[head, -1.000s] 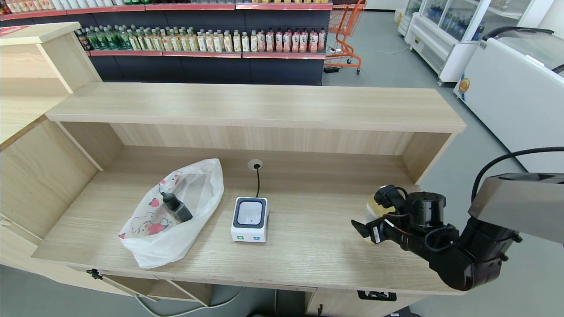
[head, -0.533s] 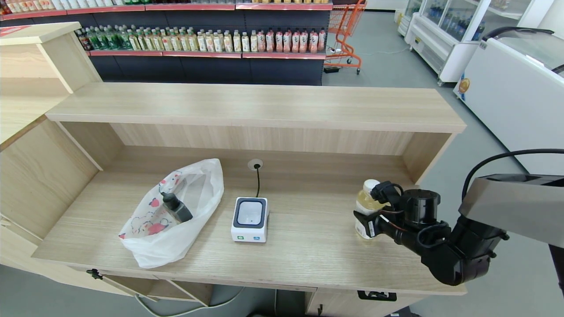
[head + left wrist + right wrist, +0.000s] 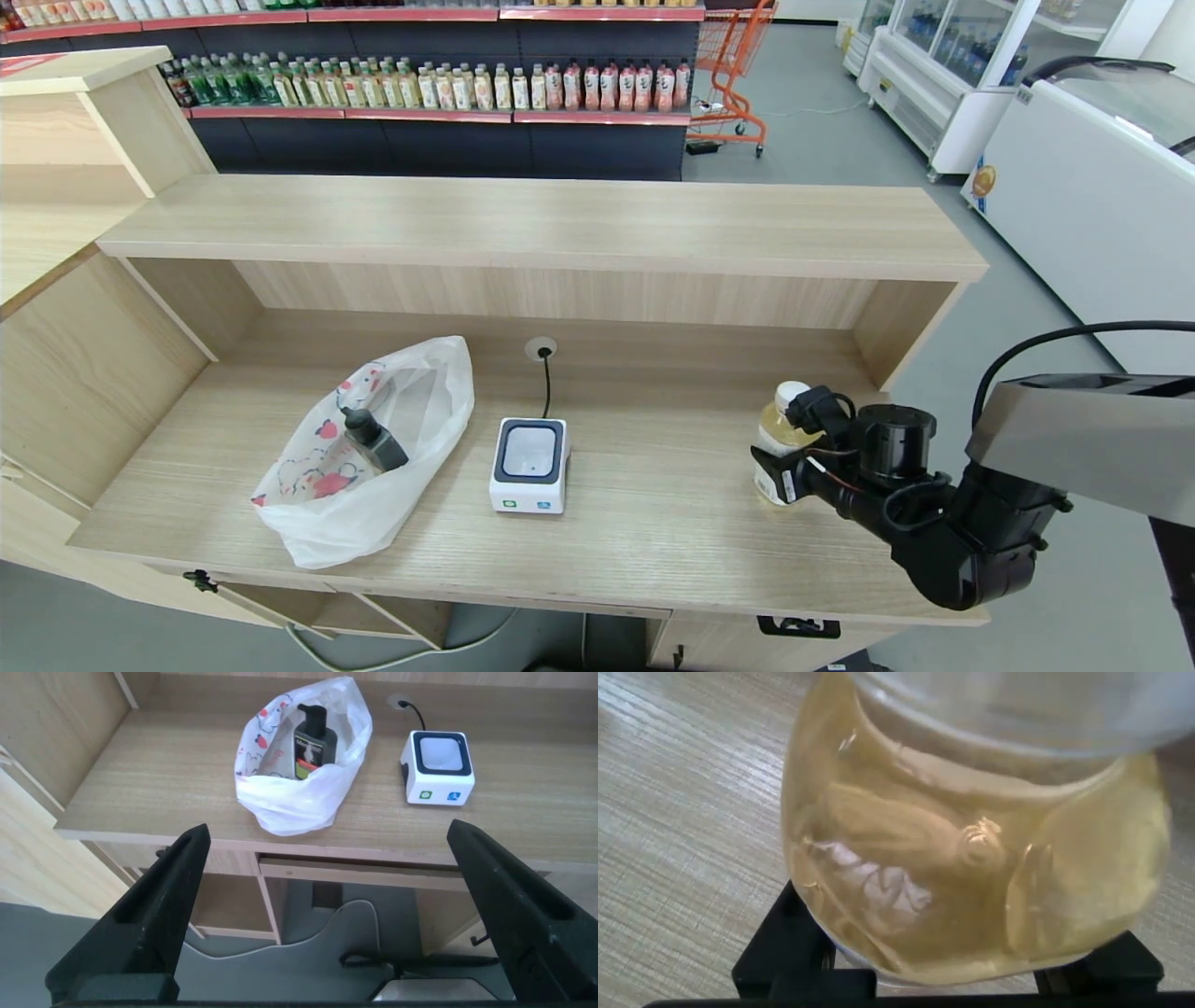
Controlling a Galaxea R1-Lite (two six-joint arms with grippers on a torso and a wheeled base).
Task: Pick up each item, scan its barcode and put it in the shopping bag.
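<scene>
The bottle (image 3: pixel 774 431), upright near the table's (image 3: pixel 653 537) right edge, is clamped in the right gripper's (image 3: pixel 781 455) fingers (image 3: pixel 766 464); pick-up is judged under way, and carrying its barcode over the scanner (image 3: pixel 529 464) is called for next.

The shopping bag (image 3: pixel 327 513) lay on the desk (image 3: pixel 653 532) toward its left edge, with a pump bottle (image 3: pixel 374 441) inside. The barcode scanner (image 3: pixel 529 464) sat mid-desk, just right of the bag. The drink bottle (image 3: pixel 782 435) stood near the right edge, clasped by the right end effector (image 3: pixel 773 469).
</scene>
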